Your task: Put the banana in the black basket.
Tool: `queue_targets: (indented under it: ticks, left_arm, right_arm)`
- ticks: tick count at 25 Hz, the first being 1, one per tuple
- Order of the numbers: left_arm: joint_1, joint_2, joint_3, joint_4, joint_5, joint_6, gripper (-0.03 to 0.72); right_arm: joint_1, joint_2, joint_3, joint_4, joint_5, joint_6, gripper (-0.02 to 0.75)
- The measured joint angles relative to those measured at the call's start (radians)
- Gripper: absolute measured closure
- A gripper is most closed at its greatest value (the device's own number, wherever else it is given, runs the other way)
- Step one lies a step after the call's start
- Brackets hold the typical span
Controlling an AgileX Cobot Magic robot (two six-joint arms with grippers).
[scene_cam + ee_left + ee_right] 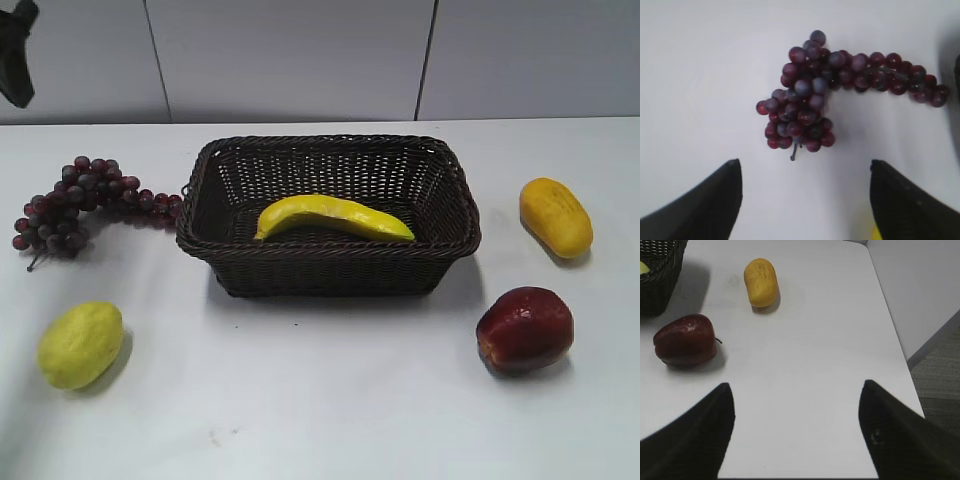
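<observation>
Inside the black basket (328, 215), at the centre of the white table (330, 400), lies the banana (330, 216): on its side, curved, spanning most of the basket floor from left to right, with nothing gripping it. Left of the basket, a bunch of dark red grapes (85, 200) rests on the table, its trailing end reaching almost to the basket's left rim. Nearer the front left lies a yellow-green fruit (80, 344), well apart from the basket. To the right, an orange-yellow oval fruit (555, 216) lies toward the back and a dark red apple (525, 329) toward the front; both are clear of the basket. Left wrist view: the left gripper (802, 200) hangs above the grapes (832, 90), its two black fingers (705, 205) spread wide, holding nothing. Right wrist view: the right gripper (796, 432) is likewise spread wide and empty above bare table, with the apple (686, 340), the oval fruit (761, 282) and a corner of the basket (660, 275) ahead of it.
</observation>
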Motion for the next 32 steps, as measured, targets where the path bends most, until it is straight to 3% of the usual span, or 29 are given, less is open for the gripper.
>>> queue_targets:
  ticks: [8, 18, 32]
  left_arm:
    - [0.039, -0.219, 0.249, -0.002, 0.002, -0.003, 0.095]
    - [0.039, -0.540, 0.636, -0.008, -0.018, -0.004, 0.095]
    - [0.039, -0.885, 1.048, -0.008, -0.164, -0.004, 0.095]
  right_arm:
    - [0.000, 0.000, 0.000, 0.000, 0.000, -0.001, 0.148]
    - [0.000, 0.000, 0.000, 0.000, 0.000, -0.001, 0.148]
    - [0.000, 0.000, 0.000, 0.000, 0.000, -0.001, 0.148]
